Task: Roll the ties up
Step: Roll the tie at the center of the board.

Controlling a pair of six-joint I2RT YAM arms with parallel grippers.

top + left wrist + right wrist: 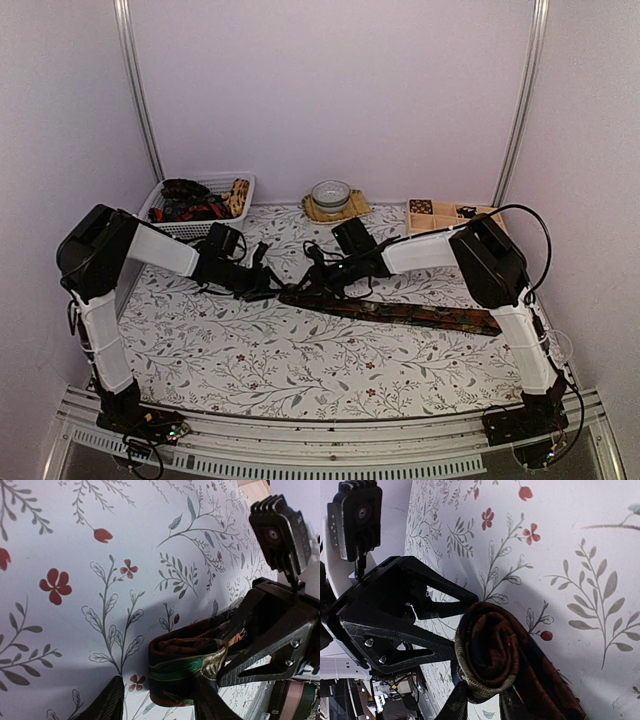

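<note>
A dark tie [420,315] with a red-brown pattern lies across the table's middle, its flat length running right. Its left end is wound into a roll [185,662] [492,652] with a green and tan edge. My two grippers meet at the roll from opposite sides. The left gripper [160,695] [268,285] is open; one finger [215,700] touches the roll, while the other [107,702] stands apart over bare cloth. The right gripper [485,697] [308,290] is also open, its fingertips touching the roll's near edge.
A white basket [240,182] with several more ties stands at the back left. A bowl [330,195] on a mat sits at the back centre, and a wooden compartment tray [440,215] at the back right. A floral cloth [250,360] covers the table.
</note>
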